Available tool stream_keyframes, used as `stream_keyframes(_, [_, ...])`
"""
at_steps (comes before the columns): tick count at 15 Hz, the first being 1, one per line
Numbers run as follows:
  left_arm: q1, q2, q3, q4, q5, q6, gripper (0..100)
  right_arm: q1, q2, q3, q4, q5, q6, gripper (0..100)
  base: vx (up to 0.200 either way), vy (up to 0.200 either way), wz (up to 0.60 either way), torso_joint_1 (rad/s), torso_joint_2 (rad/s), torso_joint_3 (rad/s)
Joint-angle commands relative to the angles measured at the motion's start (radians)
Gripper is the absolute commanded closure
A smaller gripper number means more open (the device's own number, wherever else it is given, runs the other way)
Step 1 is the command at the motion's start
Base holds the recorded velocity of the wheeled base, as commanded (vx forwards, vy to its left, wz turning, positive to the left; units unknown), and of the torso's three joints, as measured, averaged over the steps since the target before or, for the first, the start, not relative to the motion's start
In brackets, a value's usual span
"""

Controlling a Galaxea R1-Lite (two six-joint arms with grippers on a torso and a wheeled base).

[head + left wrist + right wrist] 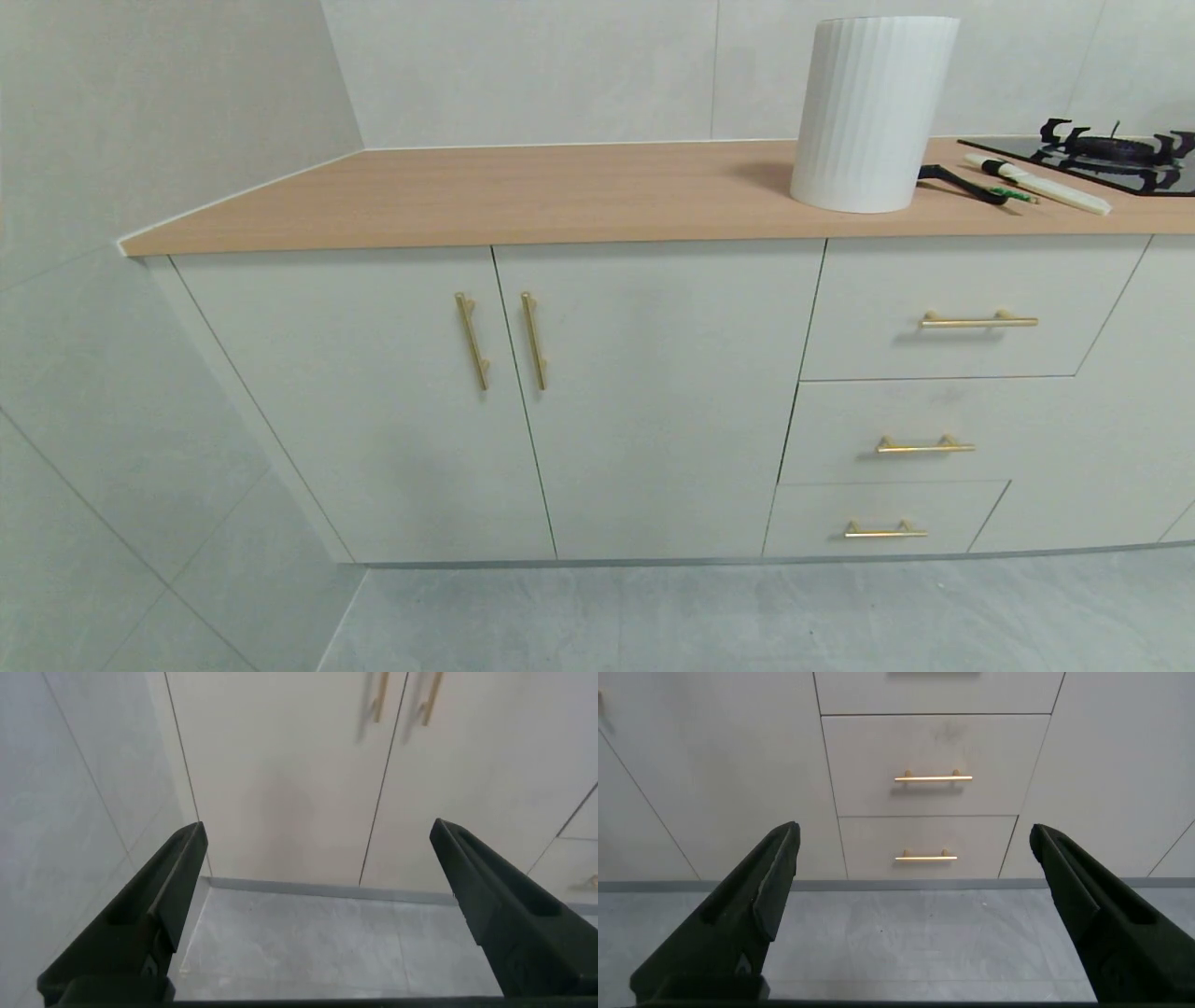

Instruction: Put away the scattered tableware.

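On the wooden countertop [523,191] at the right lie scattered utensils: a black-handled tool [962,182], a thin green-tipped stick [1013,194] and a long white piece [1046,187]. A tall white ribbed container [873,112] stands just left of them. My left gripper [318,849] is open and empty, held low in front of the double cabinet doors [280,775]. My right gripper [915,849] is open and empty, low before the drawer stack [934,765].
A black gas stove burner [1116,149] sits at the far right of the counter. Below are two cabinet doors with gold handles [504,341] and three drawers [971,322]. A tiled wall closes the left side. Grey floor [747,616] lies in front.
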Motion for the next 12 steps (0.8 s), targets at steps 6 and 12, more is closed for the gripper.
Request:
stream_keyframes(6, [0.000, 0.000, 0.001, 0.002, 0.004, 0.022, 0, 0.000, 0.002, 0.001, 0.002, 0.000, -0.001, 0, 0.000, 0.000, 0.00, 0.000, 0.00, 0.000])
stream_keyframes(12, [0.000, 0.002, 0.001, 0.035, -0.116, 0.068, 0, 0.000, 0.002, 0.001, 0.002, 0.001, 0.001, 0, 0.000, 0.000, 0.00, 0.000, 0.00, 0.000])
